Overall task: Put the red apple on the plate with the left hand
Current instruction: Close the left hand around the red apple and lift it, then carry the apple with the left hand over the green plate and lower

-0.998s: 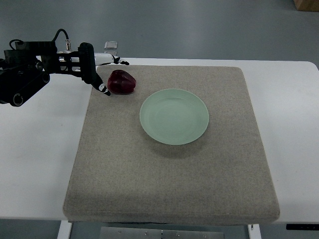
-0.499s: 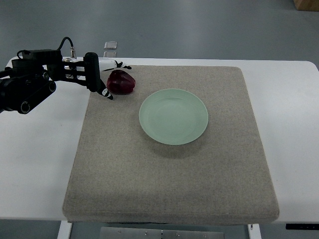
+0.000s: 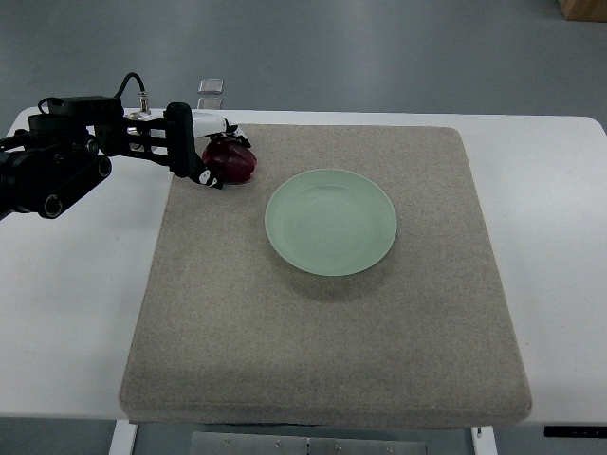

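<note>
The red apple (image 3: 230,162) is seen lying on the grey mat (image 3: 322,332), at its far left part, well short of the pale green plate (image 3: 330,222), which sits empty near the mat's middle and to the right of the fruit. The left hand (image 3: 201,152) is brought in from the left edge on a dark arm (image 3: 57,171) and is set against the left side of the apple, with one dark finger (image 3: 199,175) reaching along its near left flank and a light-coloured finger (image 3: 223,125) passing over its far side. The fingers are thus closed on the fruit rather than merely spread around it. Such a placement appears chosen so that the apple can be enclosed from two sides before lifting. The apple is judged gripped but not yet lifted, and the carry to the plate remains to be done. The mat is laid on a white table (image 3: 76,313). A small clear object (image 3: 211,88) is seen at the table's far edge. No right hand is in view.
</note>
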You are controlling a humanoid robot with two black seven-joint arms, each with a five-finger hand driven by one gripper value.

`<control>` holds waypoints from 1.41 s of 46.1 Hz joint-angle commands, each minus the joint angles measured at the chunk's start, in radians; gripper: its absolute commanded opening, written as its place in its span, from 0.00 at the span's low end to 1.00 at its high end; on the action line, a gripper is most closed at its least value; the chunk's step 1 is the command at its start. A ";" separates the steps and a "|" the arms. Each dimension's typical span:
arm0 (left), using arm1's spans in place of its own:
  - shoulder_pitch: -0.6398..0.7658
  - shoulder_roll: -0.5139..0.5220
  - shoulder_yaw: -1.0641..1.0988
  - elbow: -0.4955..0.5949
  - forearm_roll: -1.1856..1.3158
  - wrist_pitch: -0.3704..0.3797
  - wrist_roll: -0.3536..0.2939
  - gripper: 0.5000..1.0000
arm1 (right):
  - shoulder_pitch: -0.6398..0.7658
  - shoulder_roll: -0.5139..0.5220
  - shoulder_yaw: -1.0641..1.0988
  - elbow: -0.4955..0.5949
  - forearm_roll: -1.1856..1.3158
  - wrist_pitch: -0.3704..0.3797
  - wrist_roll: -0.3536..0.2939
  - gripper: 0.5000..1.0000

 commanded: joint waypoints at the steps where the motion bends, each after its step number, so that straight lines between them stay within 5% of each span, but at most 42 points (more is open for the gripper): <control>1: -0.001 0.000 0.002 0.001 0.000 -0.001 0.000 0.40 | 0.000 0.000 0.000 0.000 -0.001 0.000 0.000 0.93; 12: -0.006 0.000 0.006 -0.001 0.000 -0.001 0.000 0.00 | 0.000 0.000 0.000 0.000 0.001 0.000 0.000 0.93; 34: -0.070 0.060 0.003 -0.025 -0.017 -0.001 -0.021 0.00 | 0.000 0.000 0.000 0.000 0.001 0.000 0.000 0.93; 49: -0.125 0.209 -0.009 -0.222 -0.043 -0.009 -0.023 0.00 | 0.000 0.000 0.000 0.000 0.001 0.000 0.000 0.93; 65: -0.145 0.238 -0.037 -0.311 -0.064 -0.012 -0.023 0.00 | 0.000 0.000 0.000 0.000 0.001 0.000 0.000 0.93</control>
